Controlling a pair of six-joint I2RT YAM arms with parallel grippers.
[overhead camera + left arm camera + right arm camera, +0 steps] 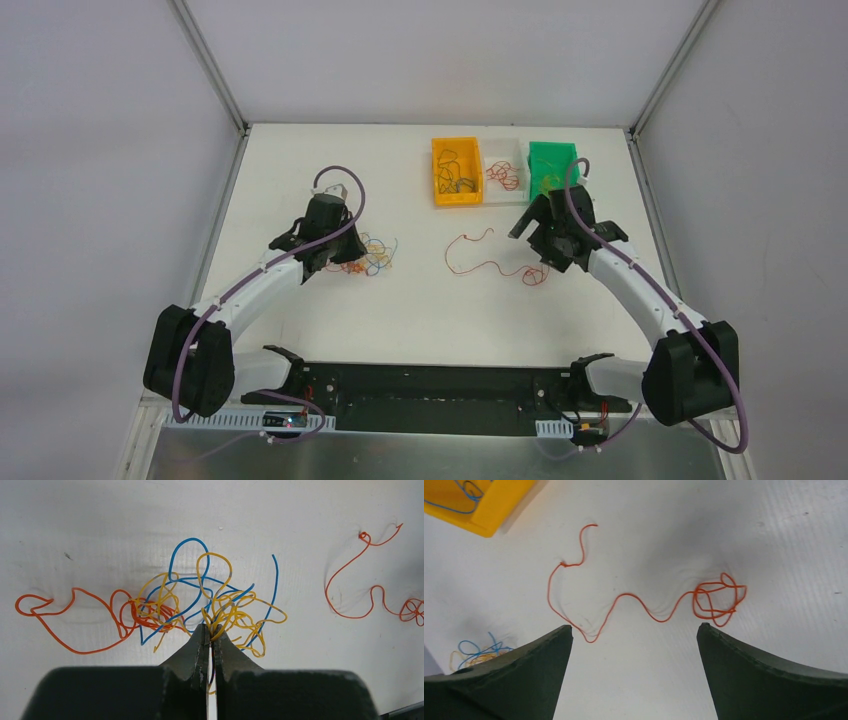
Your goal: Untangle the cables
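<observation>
Orange, blue and yellow cables [227,611] lie in a small curly clump left of centre on the white table [420,320]. In the left wrist view we see blue loops arching toward the top of the frame. Yellow coils are bunched in the middle, and an orange tail runs out to the left edge. The left claw [212,630] is clenched at the lower edge of the clump, with yellow strands caught between its tips.

Well apart from the clump, right of centre in the overhead view, a single orange-red strand [624,597] snakes flat across the table. Its right end is wound into a small coil. The right claw [634,626] hangs over this strand with its jaws spread wide and nothing between them. The strand's lowest bend appears just beside the left fingertip, but they do not touch.

Three bins stand in a row at the top of the overhead view. The yellow bin [456,195] holds dark wires, the clear bin [503,195] holds red ones, and the green bin [550,155] holds something yellowish. A purple hose [572,195] on the right arm crosses in front of the green bin and hides part of it. In the right wrist view, that claw's own left finger covers part of the clump at lower left.
</observation>
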